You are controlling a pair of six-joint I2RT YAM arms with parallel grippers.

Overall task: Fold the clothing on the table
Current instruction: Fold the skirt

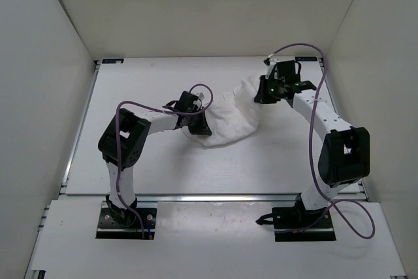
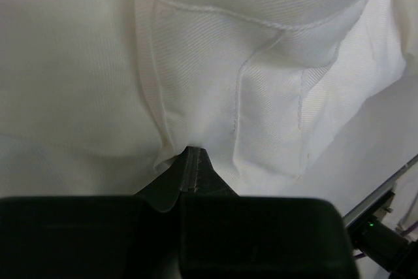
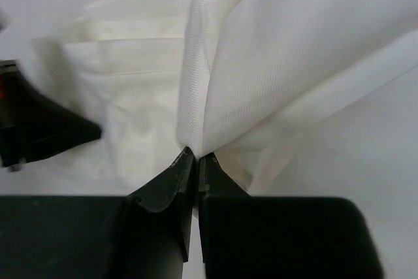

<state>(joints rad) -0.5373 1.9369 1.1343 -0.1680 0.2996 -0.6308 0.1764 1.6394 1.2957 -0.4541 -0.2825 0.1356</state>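
Item: clothing [image 1: 230, 121], white, fine ribbed weave, stitched seams showing. It is bunched partly on the table [image 1: 130, 161], its right end held up, right of centre, its long axis running from near-left to far-right.

Left gripper [image 1: 198, 121]: the arm is bending at the elbow and reaching rightward, fingers pinching the garment's near-left edge.

Right gripper [image 1: 261, 91]: the arm is reaching far and leftward, fingers clamping a fold at the far-right end.

The clothing [image 1: 230, 117] (crumpled) spans from left gripper [image 1: 200, 124] to right gripper [image 1: 262, 91].

Overhead looks down; wrist views close, sharing clothing [image 2: 274, 96].
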